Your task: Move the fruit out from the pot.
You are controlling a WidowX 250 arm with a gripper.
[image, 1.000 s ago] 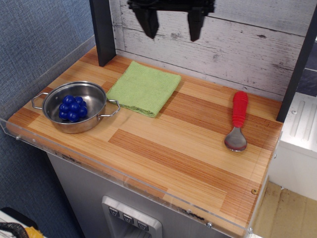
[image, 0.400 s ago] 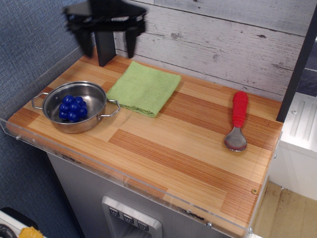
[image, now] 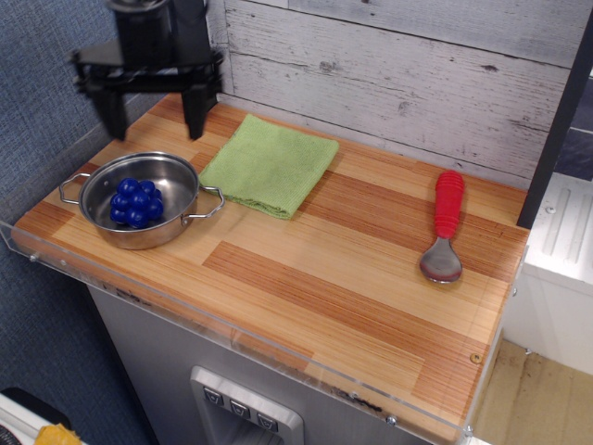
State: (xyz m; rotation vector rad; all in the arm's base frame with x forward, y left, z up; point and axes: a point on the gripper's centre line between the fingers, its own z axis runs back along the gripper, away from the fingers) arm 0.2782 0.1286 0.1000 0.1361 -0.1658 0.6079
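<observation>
The fruit [image: 136,205], a small bunch of glossy dark-blue balls, lies inside the pot [image: 176,176]. The pot is a shallow shiny steel pan with two wire loop handles, standing at the left front of the wooden table. My black gripper [image: 155,123] hangs in the air above the pot's far rim, well clear of it. Its two fingers point down and stand wide apart, with nothing between them.
A folded green cloth [image: 270,163] lies just right of the pot. A red-handled metal spoon [image: 445,226] lies at the right. A dark post [image: 195,37] stands at the back left. A clear plastic lip [image: 232,324] runs along the table's front edge.
My gripper has swung from the top middle of the view leftward and down, and now hangs over the pot. The fruit, pot, cloth and spoon have not moved.
</observation>
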